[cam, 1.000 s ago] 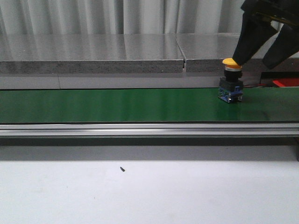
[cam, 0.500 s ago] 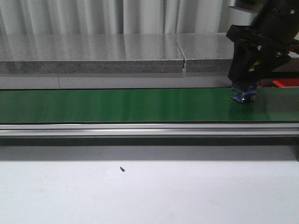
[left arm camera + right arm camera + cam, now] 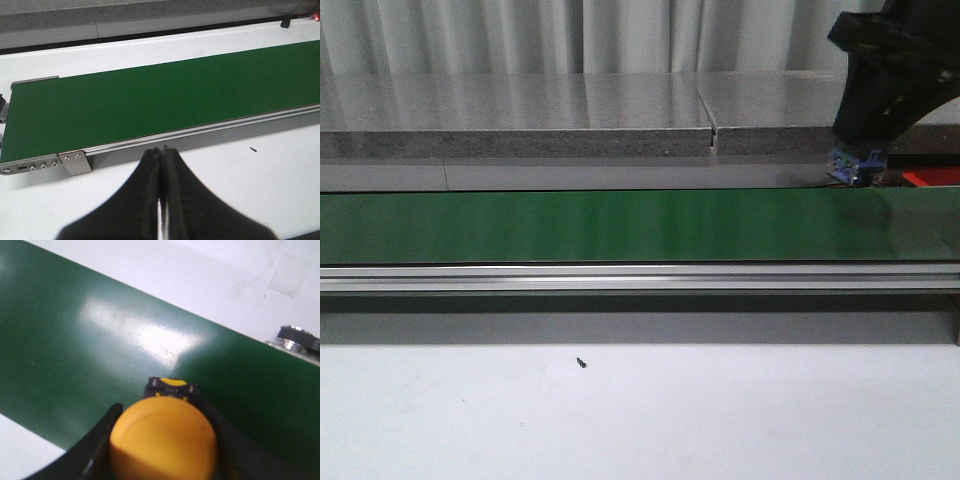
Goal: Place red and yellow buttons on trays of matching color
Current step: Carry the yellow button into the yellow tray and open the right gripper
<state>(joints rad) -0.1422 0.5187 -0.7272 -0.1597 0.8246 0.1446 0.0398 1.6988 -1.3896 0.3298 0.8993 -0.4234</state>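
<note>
The right gripper (image 3: 860, 150) is clenched on the yellow button (image 3: 164, 442), and in the front view it sits at the upper right of the frame, higher than half a second ago, when it was down at the green conveyor belt (image 3: 600, 226). Only the button's blue base (image 3: 847, 165) peeks out below the black fingers there, now above the belt's far edge rather than resting on the belt surface. A second ago the button stood free on the belt at the right, its yellow cap in plain sight, with the gripper spread above it. In the right wrist view the yellow cap fills the lower middle of the frame, a black finger (image 3: 97, 440) pressed against each side of it, and the belt lies well below.

The left gripper (image 3: 161, 190) is closed with nothing between its fingers, which meet in the lower middle of the left wrist view, over the white bench (image 3: 280, 170) just beside the belt's aluminium rail (image 3: 200, 132). A small dark speck (image 3: 581, 363) lies on the bench in the lower middle of the front view, where it was in both earlier frames. A red patch (image 3: 932, 177) shows at the right edge of the front view, too cut off to identify.
</note>
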